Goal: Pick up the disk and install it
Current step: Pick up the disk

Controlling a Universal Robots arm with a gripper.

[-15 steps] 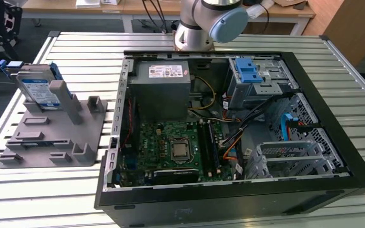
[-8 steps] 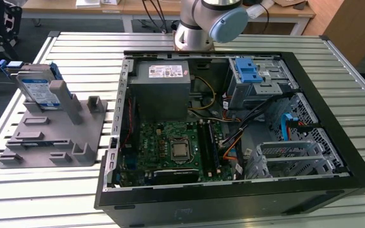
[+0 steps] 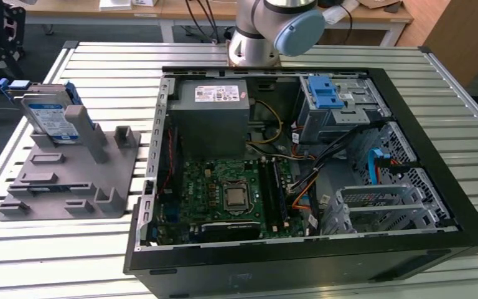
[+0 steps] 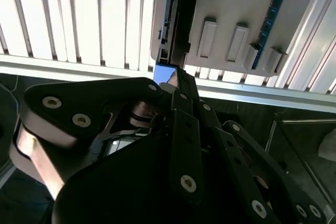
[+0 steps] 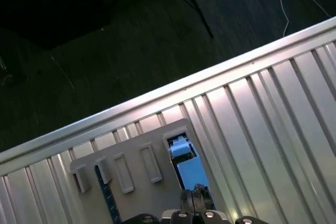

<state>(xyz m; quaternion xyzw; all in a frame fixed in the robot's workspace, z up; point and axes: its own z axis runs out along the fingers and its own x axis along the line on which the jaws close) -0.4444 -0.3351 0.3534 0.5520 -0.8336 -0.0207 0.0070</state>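
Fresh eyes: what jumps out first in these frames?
The open black PC case, its motherboard exposed, dominates the middle of the exterior view on the slatted table. At the exterior view's left, the disk stands on edge in a grey holder. In the second wrist view the gripper is close to the disk's end.

Gripper (image 4: 178, 85), black linkage in foregrd, hangs close to the disk (image 4: 176, 19), seen edge-on w/ blue bracket at its 2 ends, slotted in a grey rack (image 4: 236, 9) w/ raised tabs, on a slatted table (image 4: 79, 19). Dark floor (image 4: 8, 87) past the table's edge.
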